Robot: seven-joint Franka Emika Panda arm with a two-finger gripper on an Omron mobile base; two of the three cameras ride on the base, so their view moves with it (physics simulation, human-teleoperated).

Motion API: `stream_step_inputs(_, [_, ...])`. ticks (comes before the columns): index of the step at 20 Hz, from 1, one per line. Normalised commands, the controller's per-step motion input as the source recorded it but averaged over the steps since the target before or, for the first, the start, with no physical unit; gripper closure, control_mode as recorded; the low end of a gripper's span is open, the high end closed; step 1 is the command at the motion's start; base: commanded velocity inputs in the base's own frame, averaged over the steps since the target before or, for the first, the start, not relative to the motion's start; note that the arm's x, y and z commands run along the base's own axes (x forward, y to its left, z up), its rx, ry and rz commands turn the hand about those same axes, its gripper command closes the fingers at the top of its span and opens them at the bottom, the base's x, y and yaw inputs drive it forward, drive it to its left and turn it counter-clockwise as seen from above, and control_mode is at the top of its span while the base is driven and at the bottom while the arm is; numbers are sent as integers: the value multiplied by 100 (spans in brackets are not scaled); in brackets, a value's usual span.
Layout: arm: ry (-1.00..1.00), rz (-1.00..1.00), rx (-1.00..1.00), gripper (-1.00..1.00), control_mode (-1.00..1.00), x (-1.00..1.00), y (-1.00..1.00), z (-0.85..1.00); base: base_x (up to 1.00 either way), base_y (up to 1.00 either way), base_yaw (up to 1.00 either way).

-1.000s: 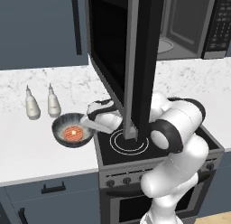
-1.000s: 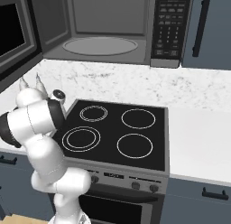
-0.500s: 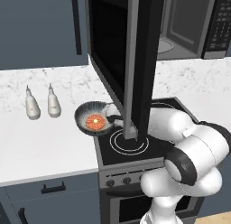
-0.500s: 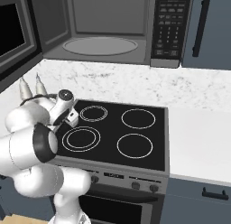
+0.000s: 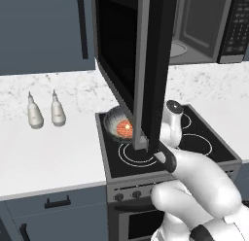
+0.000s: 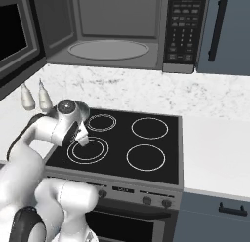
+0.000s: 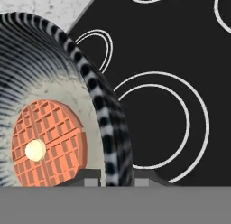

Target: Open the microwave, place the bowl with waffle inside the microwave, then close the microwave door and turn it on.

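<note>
A rendered kitchen with a pale marbled counter (image 5: pixel 58 152) and a flat black glass stove (image 6: pixel 151 158) bearing four thin white rings. Above it hangs the microwave (image 6: pixel 127 31), boxy, black and steel-grey, its smooth grey cavity exposed with a round glass turntable on the floor. The microwave door (image 5: pixel 141 70) — a wide dark glass panel in a grey steel frame — stands swung fully out, edge-on in the left base view.

The gripper (image 7: pixel 113 178) holds the bowl (image 7: pixel 67 96) by its rim: the two small dark finger tips sit one on each side of the wall, closed upon it. The bowl is round, dark grey outside with a black-and-white striped rim and pale streaked inner walls. It is lifted above the stove's front left ring, near the stove's left edge, and partly hidden behind the door in the left base view (image 5: pixel 116 126).

The waffle (image 7: pixel 45 142) lies flat in the bowl's bottom — a round orange-red disc with a square grid texture and a pale yellow dot near its middle.

Two white teardrop bottles (image 5: pixel 45 111) stand side by side on the counter, toward its back edge, well left of the stove.
</note>
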Motion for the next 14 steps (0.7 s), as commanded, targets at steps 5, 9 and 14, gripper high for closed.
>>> stream_step_inputs(5, [1, -11, 0, 100, -100, -89, -34, 83, 0, 0, 0])
stream_step_inputs(9, [5, -14, 0, 100, -100, -39, -42, 96, 0, 0, 0])
stream_step_inputs(14, [9, -15, 3, 100, -100, -28, -47, 96, 0, 0, 0])
